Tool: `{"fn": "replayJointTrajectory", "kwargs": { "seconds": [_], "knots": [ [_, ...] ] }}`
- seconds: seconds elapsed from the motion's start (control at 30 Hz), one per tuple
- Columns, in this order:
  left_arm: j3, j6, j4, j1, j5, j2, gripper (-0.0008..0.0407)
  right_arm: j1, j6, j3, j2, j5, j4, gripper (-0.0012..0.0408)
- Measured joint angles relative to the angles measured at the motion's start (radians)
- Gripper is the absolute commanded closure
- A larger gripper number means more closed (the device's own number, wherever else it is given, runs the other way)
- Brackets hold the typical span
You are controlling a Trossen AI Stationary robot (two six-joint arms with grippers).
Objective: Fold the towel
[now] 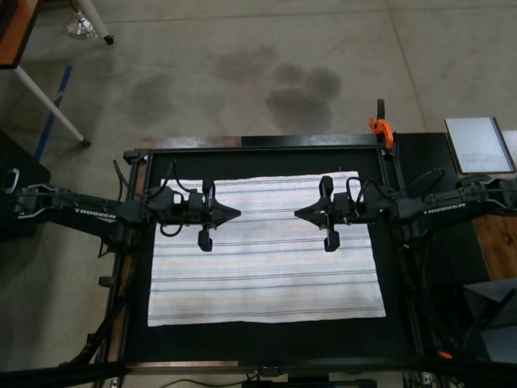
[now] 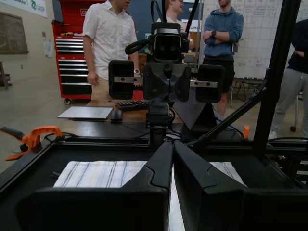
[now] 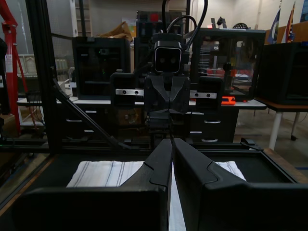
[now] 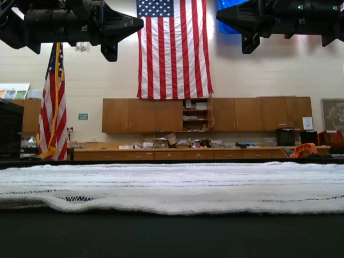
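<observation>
The towel (image 1: 266, 275), white with thin stripes, lies spread flat on the black mat (image 1: 266, 343). It also shows in the left wrist view (image 2: 96, 174), the right wrist view (image 3: 101, 173) and the exterior view (image 4: 177, 185). My left gripper (image 1: 237, 213) hangs shut and holds nothing, above the towel's far half on the top view's left. My right gripper (image 1: 299, 214) faces it from the top view's right, shut and holding nothing. Their tips point at each other with a gap between. Both the left gripper (image 4: 141, 22) and the right gripper (image 4: 219, 21) hover well above the cloth.
A black frame (image 1: 388, 186) borders the mat, with an orange clamp (image 1: 380, 126) at its far right corner in the top view. A grey flat rectangle (image 1: 478, 145) lies on the side table beyond. Several people (image 2: 113, 43) stand behind the rig.
</observation>
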Motion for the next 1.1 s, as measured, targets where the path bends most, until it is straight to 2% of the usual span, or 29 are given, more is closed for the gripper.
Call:
{"fn": "replayJointTrajectory", "kwargs": {
  "seconds": [0.17,0.33,0.53,0.63,0.87,0.93,1.1],
  "knots": [
    [-0.001,0.010,0.030,0.000,0.000,0.001,0.0399,0.000,0.014,0.000,0.000,0.000,0.018,0.0396],
    [-0.001,-0.014,-0.009,0.000,0.000,0.000,0.0399,0.004,0.107,0.001,0.000,0.000,-0.006,0.0396],
    [-0.002,-0.106,-0.408,-0.005,-0.015,-0.040,0.0399,0.013,0.272,0.001,0.018,0.000,-0.018,0.0396],
    [-0.012,-0.109,-0.534,-0.005,-0.116,-0.073,0.0399,0.013,0.334,0.001,0.021,0.000,-0.061,0.0396],
    [-0.018,-0.201,-0.781,-0.002,-0.512,-0.181,0.0399,0.034,0.393,0.001,0.021,0.000,-0.141,0.0396],
    [-0.018,-0.257,-0.863,0.000,-0.573,-0.206,0.0399,0.040,0.393,0.001,0.021,0.000,-0.138,0.0396],
    [-0.019,-0.489,-1.105,0.032,-0.674,-0.218,0.0399,0.042,0.393,0.001,0.021,0.000,-0.136,0.0396]
  ]
}}
